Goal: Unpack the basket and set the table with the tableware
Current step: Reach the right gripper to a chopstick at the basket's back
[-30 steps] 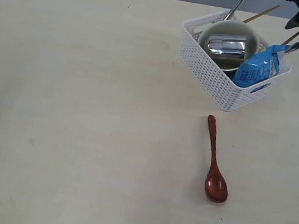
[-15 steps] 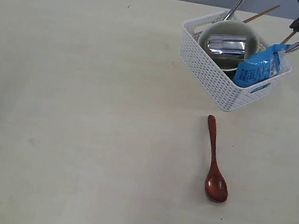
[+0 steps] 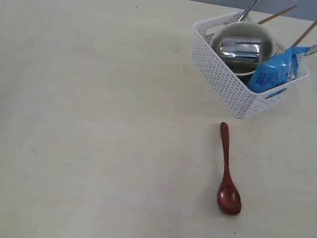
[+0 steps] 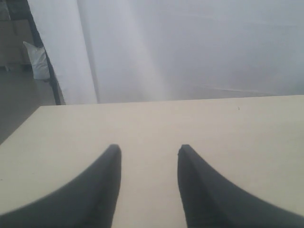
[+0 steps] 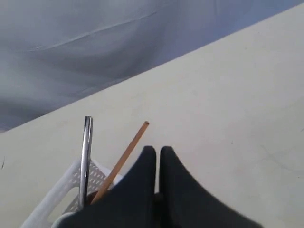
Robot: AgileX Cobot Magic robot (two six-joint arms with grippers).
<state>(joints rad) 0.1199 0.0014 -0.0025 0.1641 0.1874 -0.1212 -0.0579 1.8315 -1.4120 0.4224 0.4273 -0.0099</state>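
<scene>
One chopstick [image 3: 310,27]: thin, stiff, light, slippery wood, standing steeply from the basket [image 3: 224,84] at far right of the counter [image 3: 87,114]; pinch near the top, where the right end effector [image 5: 157,148], clamped tight, apparently grips it; left end effector [image 4: 148,149] parted, empty.

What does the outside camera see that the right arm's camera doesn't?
Only the exterior view shows the red spoon lying on the table, and the blue bag, bowl and shiny cup inside the basket. Only the right wrist view shows the right gripper, its jaws shut. Both show the white basket, the table, a leaning chopstick and a steel handle.
</scene>
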